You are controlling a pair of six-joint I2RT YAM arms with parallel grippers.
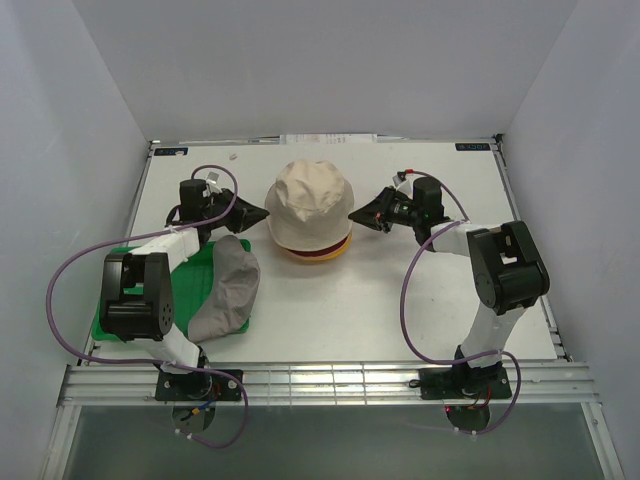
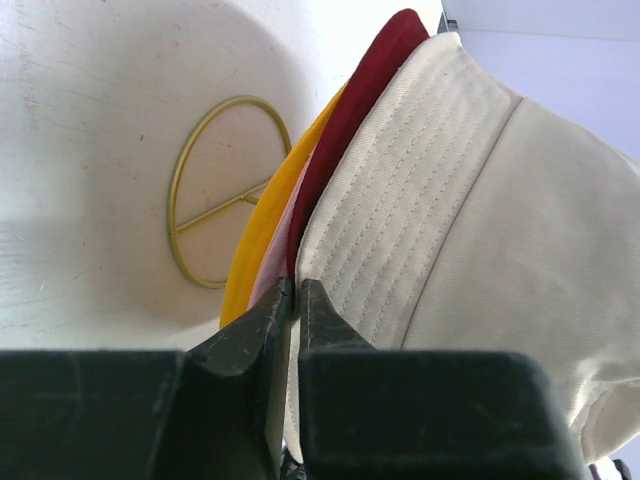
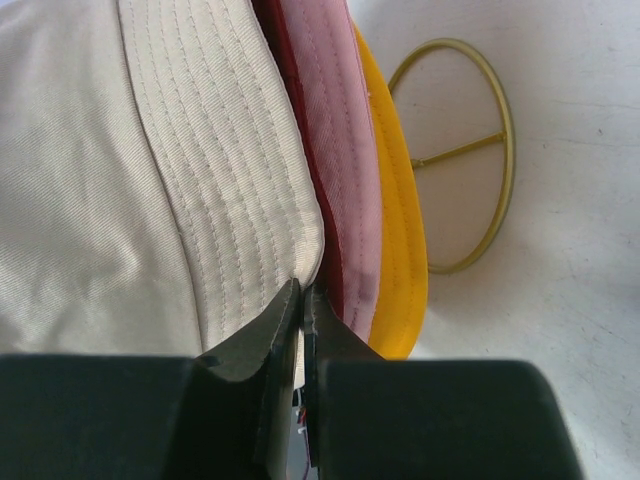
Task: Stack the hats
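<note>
The cream-beige hat [image 1: 310,205] sits on top of a stack at the table's middle back. Under it show the dark red [image 2: 370,80], pink [image 3: 345,180] and yellow-orange [image 3: 400,230] brims. My left gripper [image 1: 262,213] is shut on the cream brim's left edge, with cream fabric between its fingers in the left wrist view [image 2: 297,285]. My right gripper [image 1: 355,215] is shut on the cream brim's right edge, seen in the right wrist view [image 3: 303,290]. The grey hat [image 1: 225,290] lies apart at the front left.
The gold wire stand's base ring [image 2: 178,180] shows under the stack, also in the right wrist view [image 3: 505,130]. A flat green tray [image 1: 190,265] lies under the left arm, with the grey hat partly on it. White walls enclose the table.
</note>
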